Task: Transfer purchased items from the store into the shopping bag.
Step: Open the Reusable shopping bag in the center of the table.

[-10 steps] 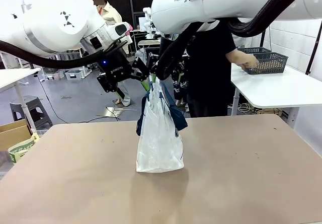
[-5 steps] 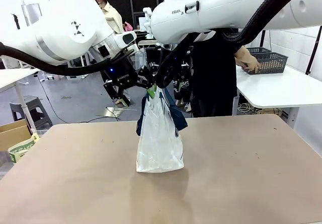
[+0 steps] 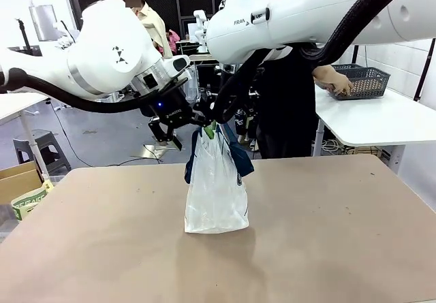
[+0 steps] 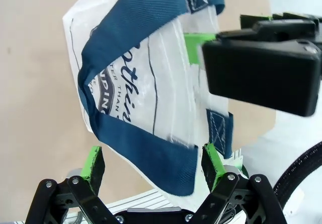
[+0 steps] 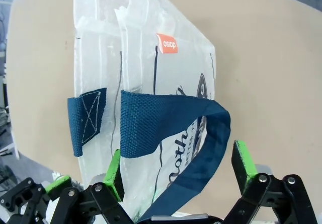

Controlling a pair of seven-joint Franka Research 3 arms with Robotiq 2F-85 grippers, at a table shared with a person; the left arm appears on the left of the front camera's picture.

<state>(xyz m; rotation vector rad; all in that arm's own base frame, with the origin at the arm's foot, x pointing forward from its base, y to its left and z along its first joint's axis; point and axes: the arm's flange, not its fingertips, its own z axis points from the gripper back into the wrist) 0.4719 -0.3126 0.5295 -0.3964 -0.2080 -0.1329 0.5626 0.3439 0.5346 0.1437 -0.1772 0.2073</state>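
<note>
The shopping bag (image 3: 215,188) stands upright in the middle of the brown table, translucent white with navy straps (image 4: 141,22) and a round logo. My left gripper (image 3: 193,117) hangs at the bag's top left edge. It is open, its pads (image 4: 92,163) on either side of a strap loop and the bag's rim. My right gripper (image 3: 217,120) is at the top right edge, open, with the other strap (image 5: 166,121) between its fingers (image 5: 241,164). The dark mesh basket (image 3: 366,83) sits on the white side table. No purchased items are visible.
A person in black (image 3: 289,92) stands behind the table with a hand (image 3: 335,82) at the basket. The white side table (image 3: 381,122) is at the far right. A cardboard box (image 3: 17,179) with a green packet sits off the table's left edge.
My left arm has swung right and down, bringing its gripper against the bag's top edge beside the right gripper. The bag stays in place.
</note>
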